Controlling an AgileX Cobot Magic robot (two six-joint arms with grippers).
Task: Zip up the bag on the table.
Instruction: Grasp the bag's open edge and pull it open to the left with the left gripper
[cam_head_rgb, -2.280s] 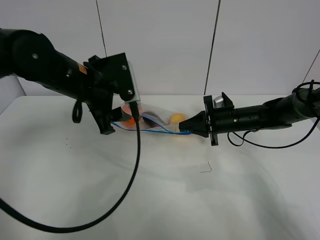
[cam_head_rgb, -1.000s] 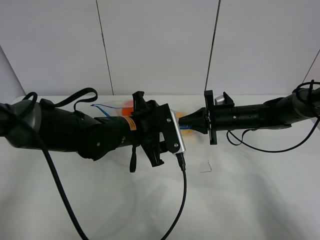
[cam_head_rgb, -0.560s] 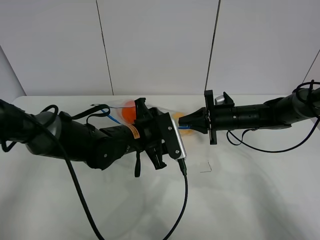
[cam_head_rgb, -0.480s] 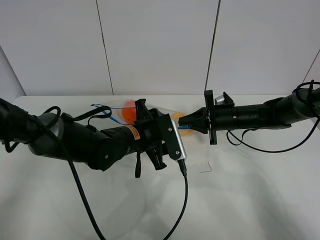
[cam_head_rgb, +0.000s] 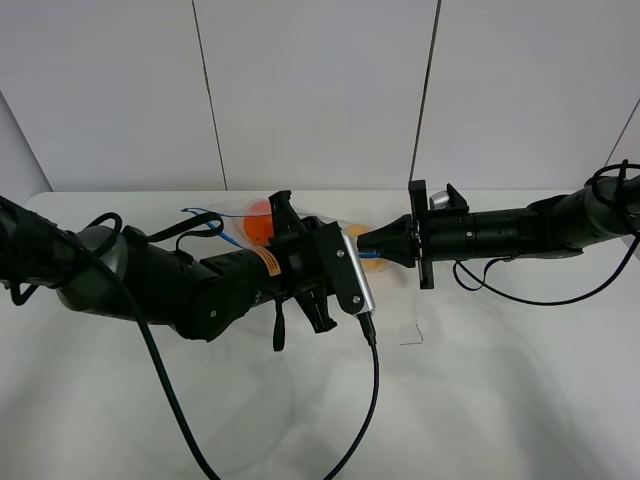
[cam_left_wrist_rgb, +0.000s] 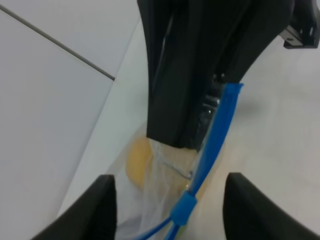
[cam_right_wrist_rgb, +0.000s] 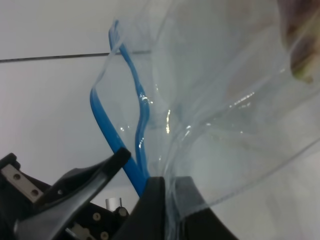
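Your left end effector (cam_left_wrist_rgb: 170, 195) has its fingers apart, one on each side of the blue zipper strip (cam_left_wrist_rgb: 220, 120). The slider (cam_left_wrist_rgb: 184, 207) sits in the gap between them and seems to touch neither. Just ahead, your right end effector (cam_head_rgb: 374, 243) is clamped together on the end of that strip and on the clear plastic of the zip bag (cam_right_wrist_rgb: 225, 100).

From the high camera, the bag sits toward 12 o'clock on the tabletop (cam_head_rgb: 480, 380), largely hidden behind your left arm (cam_head_rgb: 150, 280). An orange toy (cam_head_rgb: 260, 222) shows at its 9 o'clock end and a yellow toy (cam_left_wrist_rgb: 136, 160) at its 3 o'clock end. You cannot tell whether the bag rests on the tabletop. Your left arm reaches in from 9 o'clock and your right arm (cam_head_rgb: 520, 232) from 3 o'clock. A black cable (cam_head_rgb: 370, 400) trails toward 6 o'clock.
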